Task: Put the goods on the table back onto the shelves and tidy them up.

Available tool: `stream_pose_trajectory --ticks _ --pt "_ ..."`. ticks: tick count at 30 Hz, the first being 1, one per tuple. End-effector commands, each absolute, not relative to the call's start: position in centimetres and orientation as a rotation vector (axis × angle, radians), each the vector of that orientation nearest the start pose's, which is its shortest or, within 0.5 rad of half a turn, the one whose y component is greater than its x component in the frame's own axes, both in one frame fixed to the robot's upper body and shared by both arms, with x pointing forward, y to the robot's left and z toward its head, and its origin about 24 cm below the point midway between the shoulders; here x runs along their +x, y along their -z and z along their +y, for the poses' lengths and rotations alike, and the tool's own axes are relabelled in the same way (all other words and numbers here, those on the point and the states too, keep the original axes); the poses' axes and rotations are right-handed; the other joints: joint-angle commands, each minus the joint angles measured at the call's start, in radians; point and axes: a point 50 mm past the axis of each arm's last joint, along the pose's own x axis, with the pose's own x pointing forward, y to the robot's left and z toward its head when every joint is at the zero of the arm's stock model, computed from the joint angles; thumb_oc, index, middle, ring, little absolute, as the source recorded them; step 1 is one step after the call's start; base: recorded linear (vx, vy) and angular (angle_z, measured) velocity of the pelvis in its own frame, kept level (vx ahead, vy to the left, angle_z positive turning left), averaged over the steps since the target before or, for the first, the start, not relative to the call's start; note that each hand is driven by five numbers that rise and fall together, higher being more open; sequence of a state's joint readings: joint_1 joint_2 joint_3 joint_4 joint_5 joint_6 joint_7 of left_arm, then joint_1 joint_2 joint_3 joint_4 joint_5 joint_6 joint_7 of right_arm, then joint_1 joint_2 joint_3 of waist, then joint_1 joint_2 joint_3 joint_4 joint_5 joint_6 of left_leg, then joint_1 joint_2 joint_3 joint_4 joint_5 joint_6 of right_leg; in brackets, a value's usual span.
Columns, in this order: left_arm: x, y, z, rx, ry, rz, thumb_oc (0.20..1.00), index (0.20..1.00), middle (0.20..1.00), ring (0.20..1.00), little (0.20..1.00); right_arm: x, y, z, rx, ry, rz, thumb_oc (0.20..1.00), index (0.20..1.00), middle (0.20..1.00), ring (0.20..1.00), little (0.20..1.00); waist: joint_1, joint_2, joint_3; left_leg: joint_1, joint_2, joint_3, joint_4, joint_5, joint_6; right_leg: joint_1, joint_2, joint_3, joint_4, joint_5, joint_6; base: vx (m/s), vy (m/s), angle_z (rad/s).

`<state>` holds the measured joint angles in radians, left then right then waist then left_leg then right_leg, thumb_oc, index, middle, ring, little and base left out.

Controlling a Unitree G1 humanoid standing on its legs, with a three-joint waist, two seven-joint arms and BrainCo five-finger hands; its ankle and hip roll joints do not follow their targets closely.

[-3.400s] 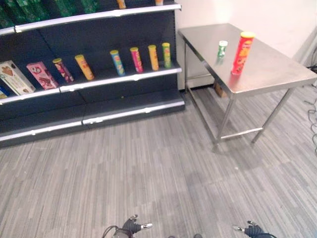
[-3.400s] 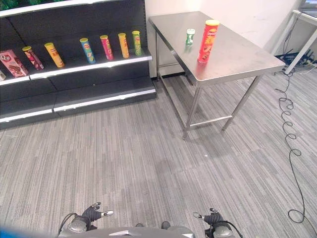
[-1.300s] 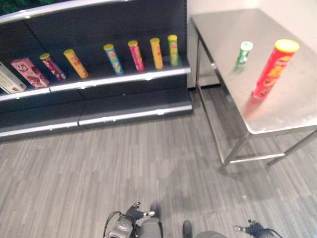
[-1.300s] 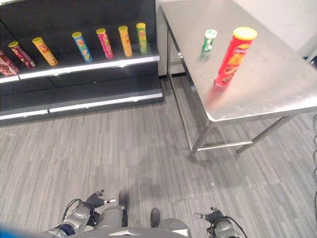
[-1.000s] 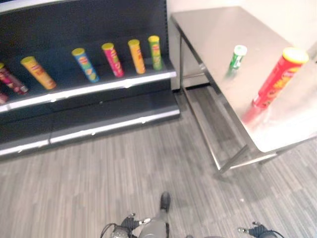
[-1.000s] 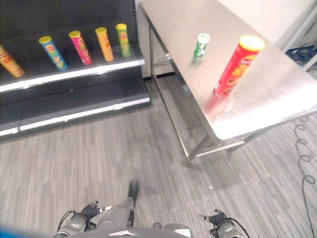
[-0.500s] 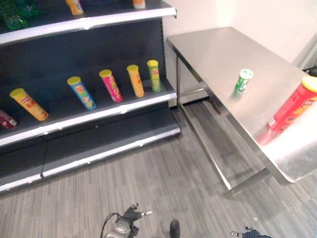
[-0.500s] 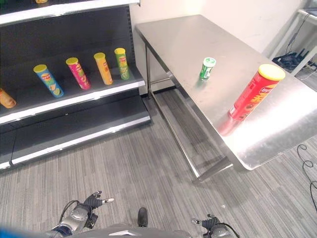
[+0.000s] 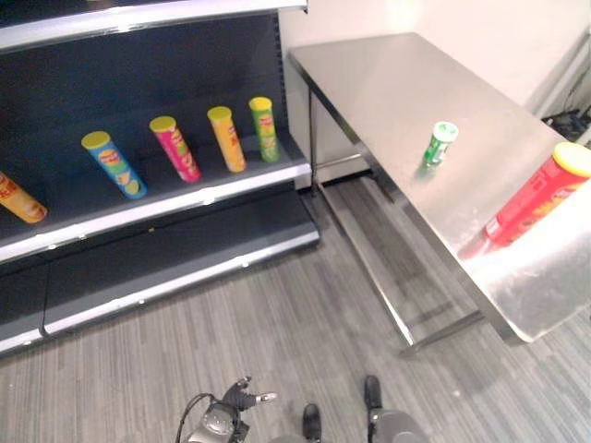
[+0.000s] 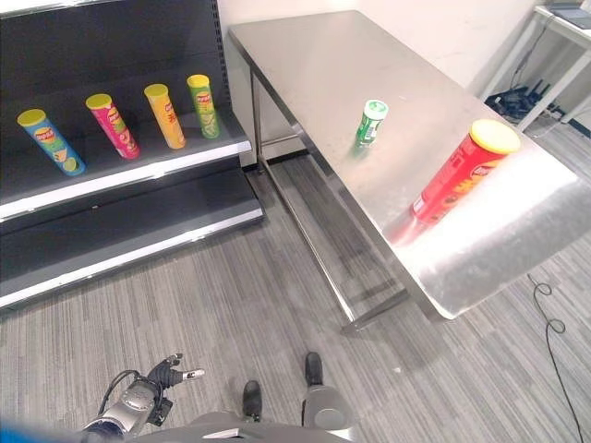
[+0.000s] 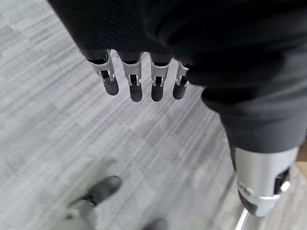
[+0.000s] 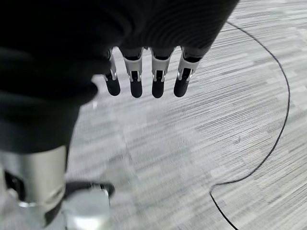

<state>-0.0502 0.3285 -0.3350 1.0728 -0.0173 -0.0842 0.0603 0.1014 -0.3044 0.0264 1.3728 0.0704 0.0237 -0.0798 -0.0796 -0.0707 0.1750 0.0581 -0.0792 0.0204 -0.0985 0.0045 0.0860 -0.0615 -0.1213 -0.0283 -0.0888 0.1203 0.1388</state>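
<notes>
Approach phase, by the look of it: nothing is picked up yet. Tall red crisp can (image 10: pixel 454 172) stands upright near the front edge of the steel table (image 10: pixel 305 55), and a small green can (image 10: pixel 369 121) stands further back, well apart from it. On the dark shelf (image 10: pixel 120 175) stands a row of cans: blue (image 10: pixel 51 140), pink (image 10: pixel 113 125), orange (image 10: pixel 163 114), green (image 10: pixel 202 105). The left hand (image 11: pixel 139 81) hangs low over the floor, fingers straight and empty; the right hand (image 12: pixel 144 76) likewise, fingers relaxed above the grey flooring. Next call, I reckon: close in on the table edge and raise the right hand towards the red can.
</notes>
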Motion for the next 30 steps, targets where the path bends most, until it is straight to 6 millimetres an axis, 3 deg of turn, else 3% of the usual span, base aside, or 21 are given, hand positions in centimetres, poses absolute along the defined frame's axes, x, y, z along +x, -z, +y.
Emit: stream_pose_trajectory --ticks 1,5,7,10,15,18,19,20,22,23,24,25,28,29,30 --pt "17.7 11.8 23.8 0.474 0.088 0.824 1.000 1.000 1.000 1.000 1.000 0.2 14.1 -32.5 -0.271 0.528 1.489 1.000 1.000 1.000 1.000 1.000 -0.019 0.032 0.014 -0.006 0.070 0.036 0.024 -0.056 -0.108 0.053 0.025 0.013 0.051 -0.109 0.016 0.06 -0.067 0.07" --pt "17.5 11.5 23.8 0.456 0.116 0.805 1.000 1.000 1.000 1.000 1.000 -2.9 12.6 -35.0 -0.181 0.742 1.505 1.000 1.000 1.000 1.000 1.000 -0.025 0.025 -0.005 0.012 0.084 0.039 0.019 -0.060 -0.121 0.092 0.032 -0.002 0.031 -0.118 0.011 0.07 -0.065 0.04" --pt "17.6 11.1 23.9 0.454 0.125 0.789 1.000 1.000 1.000 1.000 1.000 -4.2 10.6 -37.9 -0.174 0.893 1.461 1.000 1.000 1.000 1.000 1.000 -0.034 0.024 -0.014 0.023 0.091 0.039 0.015 -0.065 -0.127 0.106 0.038 -0.002 0.026 -0.128 0.010 0.08 -0.065 0.02" --pt "17.4 11.2 24.2 0.455 0.118 0.797 1.000 1.000 1.000 1.000 1.000 -4.6 7.9 -41.4 -0.201 1.052 1.365 1.000 1.000 1.000 1.000 1.000 -0.044 0.022 -0.025 0.031 0.098 0.038 0.011 -0.070 -0.134 0.116 0.042 -0.006 0.022 -0.137 0.010 0.06 -0.035 0.02" --pt "16.9 11.5 24.4 0.454 0.099 0.825 1.000 1.000 1.000 1.000 1.000 -3.6 0.9 -47.8 -0.342 1.268 1.128 1.000 1.000 1.000 1.000 1.000 -0.063 0.020 -0.038 0.041 0.107 0.045 0.011 -0.079 -0.143 0.126 0.045 -0.006 0.016 -0.141 0.013 0.02 -0.007 -0.01" --pt "16.7 11.8 24.3 0.449 0.085 0.836 1.000 1.000 1.000 1.000 1.000 -1.2 -4.7 -51.1 -0.515 1.317 0.915 1.000 1.000 1.000 1.000 1.000 -0.072 0.021 -0.042 0.044 0.111 0.049 0.011 -0.081 -0.146 0.130 0.046 -0.001 0.014 -0.143 0.014 0.01 -0.006 -0.03" --pt "16.4 11.8 24.2 0.432 0.076 0.835 1.000 1.000 1.000 1.000 1.000 1.8 -9.1 -52.2 -0.660 1.312 0.692 1.000 1.000 1.000 1.000 1.000 -0.079 0.022 -0.045 0.046 0.112 0.052 0.011 -0.084 -0.146 0.129 0.048 0.003 0.013 -0.146 0.014 0.00 0.000 0.00" --pt "16.4 11.8 24.1 0.432 0.078 0.835 1.000 1.000 1.000 1.000 1.000 1.7 -9.1 -52.2 -0.662 1.315 0.694 1.000 1.000 1.000 1.000 1.000 -0.078 0.023 -0.045 0.046 0.112 0.052 0.011 -0.085 -0.146 0.130 0.048 0.003 0.013 -0.146 0.014 0.01 -0.001 -0.03" --pt "16.0 11.9 24.1 0.424 0.067 0.836 1.000 1.000 1.000 1.000 1.000 5.3 -14.0 -52.2 -0.800 1.298 0.432 1.000 1.000 1.000 1.000 1.000 -0.079 0.026 -0.045 0.048 0.114 0.055 0.011 -0.086 -0.147 0.130 0.047 0.005 0.014 -0.149 0.013 0.00 0.000 0.00" --pt "16.0 12.0 24.0 0.417 0.064 0.836 1.000 1.000 1.000 1.000 1.000 5.9 -15.0 -52.1 -0.824 1.299 0.380 1.000 1.000 1.000 1.000 1.000 -0.078 0.030 -0.044 0.050 0.115 0.056 0.011 -0.088 -0.147 0.132 0.048 0.006 0.015 -0.151 0.013 0.00 0.000 0.00" --pt "15.4 12.2 24.1 0.395 0.045 0.855 1.000 1.000 1.000 1.000 1.000 9.4 -18.6 -50.8 -0.880 1.223 0.149 1.000 1.000 1.000 1.000 1.000 -0.075 0.032 -0.044 0.053 0.118 0.062 0.011 -0.090 -0.148 0.135 0.050 0.007 0.013 -0.155 0.012 0.00 0.000 0.00" --pt "15.4 12.2 24.1 0.394 0.044 0.855 1.000 1.000 1.000 1.000 1.000 9.5 -18.6 -50.8 -0.880 1.223 0.149 1.000 1.000 1.000 1.000 1.000 -0.075 0.032 -0.044 0.053 0.118 0.062 0.011 -0.090 -0.148 0.135 0.050 0.007 0.013 -0.155 0.012 -0.01 -0.017 -0.05" --pt "15.2 12.3 24.2 0.388 0.046 0.858 1.000 1.000 1.000 1.000 1.000 13.5 -21.6 -48.3 -0.990 1.038 -0.005 1.000 1.000 1.000 1.000 1.000 -0.065 0.029 -0.046 0.055 0.122 0.066 0.011 -0.089 -0.150 0.139 0.051 0.006 0.012 -0.155 0.010 -0.01 -0.009 -0.04" --pt "15.2 12.3 24.2 0.388 0.045 0.859 1.000 1.000 1.000 1.000 1.000 13.5 -21.6 -48.3 -0.990 1.038 -0.006 1.000 1.000 1.000 1.000 1.000 -0.066 0.029 -0.046 0.055 0.122 0.066 0.011 -0.089 -0.150 0.139 0.051 0.006 0.012 -0.155 0.009 0.00 0.000 0.00" --pt "14.8 12.4 24.2 0.384 0.049 0.864 1.000 1.000 1.000 1.000 1.000 15.6 -22.9 -46.4 -1.035 0.909 -0.089 1.000 1.000 1.000 1.000 1.000 -0.059 0.027 -0.048 0.056 0.124 0.067 0.011 -0.087 -0.151 0.142 0.052 0.005 0.011 -0.157 0.007 0.00 0.000 0.00"
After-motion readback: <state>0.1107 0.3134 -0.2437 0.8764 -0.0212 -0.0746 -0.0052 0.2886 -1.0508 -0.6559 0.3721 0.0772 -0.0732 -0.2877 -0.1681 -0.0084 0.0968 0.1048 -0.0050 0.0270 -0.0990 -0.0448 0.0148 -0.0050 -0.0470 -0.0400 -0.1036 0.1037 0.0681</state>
